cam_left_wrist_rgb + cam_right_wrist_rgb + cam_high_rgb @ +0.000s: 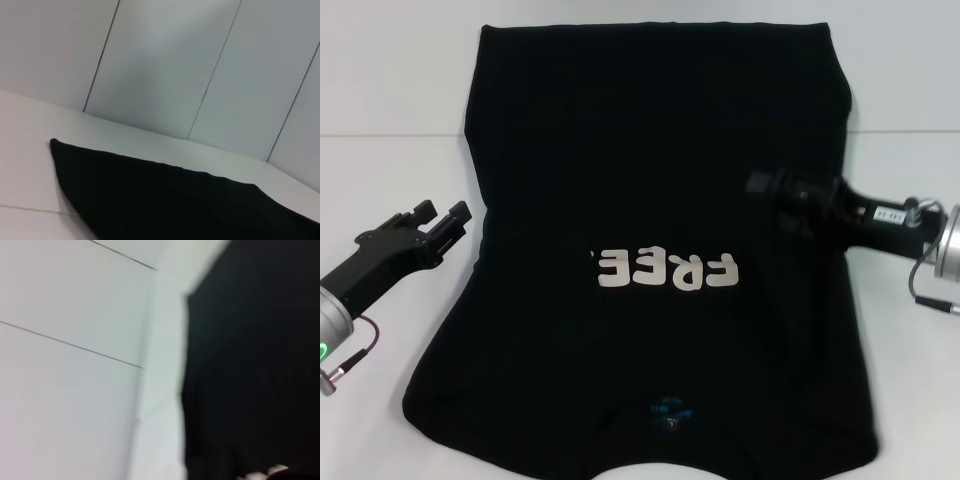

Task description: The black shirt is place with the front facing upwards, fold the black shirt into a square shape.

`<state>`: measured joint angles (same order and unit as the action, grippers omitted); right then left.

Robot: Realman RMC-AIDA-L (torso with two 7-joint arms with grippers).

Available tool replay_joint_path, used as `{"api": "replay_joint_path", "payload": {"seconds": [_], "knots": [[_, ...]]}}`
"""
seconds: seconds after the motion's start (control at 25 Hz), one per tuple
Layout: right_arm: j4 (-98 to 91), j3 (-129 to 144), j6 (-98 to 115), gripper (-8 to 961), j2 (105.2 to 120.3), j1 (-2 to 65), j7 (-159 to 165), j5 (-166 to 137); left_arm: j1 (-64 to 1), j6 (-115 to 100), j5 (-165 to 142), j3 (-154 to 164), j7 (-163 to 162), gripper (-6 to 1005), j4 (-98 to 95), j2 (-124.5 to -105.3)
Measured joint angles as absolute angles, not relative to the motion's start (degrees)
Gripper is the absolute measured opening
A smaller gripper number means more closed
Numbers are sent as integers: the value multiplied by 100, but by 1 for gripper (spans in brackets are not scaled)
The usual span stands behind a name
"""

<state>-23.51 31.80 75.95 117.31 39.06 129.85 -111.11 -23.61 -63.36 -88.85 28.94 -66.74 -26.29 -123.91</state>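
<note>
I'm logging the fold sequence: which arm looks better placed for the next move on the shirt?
Likely the right. The right gripper already reaches over the black shirt near its right edge, while the left gripper sits beside the left edge, off the cloth.

pale "FREE" letters, upside down, on the black shirt

The left gripper reaches in low from the left side, its two black fingers partly open and pointing inward. The right gripper stretches in from the right, forearm nearly level, its tip too dark to read.
</note>
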Motion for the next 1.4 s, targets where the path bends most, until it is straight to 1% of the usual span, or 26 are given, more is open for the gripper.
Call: {"api": "replay_joint_path", "payload": {"seconds": [0.16, 0.56, 0.68, 0.88, 1.16, 1.4], "knots": [[-2353, 3183, 7864, 825, 11683, 3838, 12906, -10743, -2397, -6317, -8886, 2886, -6562, 540, -2531, -12393], [-2329, 3283, 7766, 809, 11597, 3610, 13279, -10795, -2408, -6304, -8885, 2882, -6515, 540, -2519, -12393], [-2317, 3374, 8089, 808, 11566, 3609, 13406, -10792, -2409, -6302, -8875, 2883, -6514, 540, -2517, -12393], [-2592, 3177, 8523, 809, 11491, 3234, 13434, -10616, -2394, -6323, -8756, 2884, -6515, 540, -2504, -12393], [-2651, 2864, 8718, 809, 11296, 2932, 13270, -10576, -2460, -6345, -8737, 2885, -6532, 540, -2504, -12392], [-2654, 2624, 8795, 808, 11173, 2716, 13155, -10573, -2483, -6358, -8736, 2898, -6559, 540, -2504, -12393]]}}
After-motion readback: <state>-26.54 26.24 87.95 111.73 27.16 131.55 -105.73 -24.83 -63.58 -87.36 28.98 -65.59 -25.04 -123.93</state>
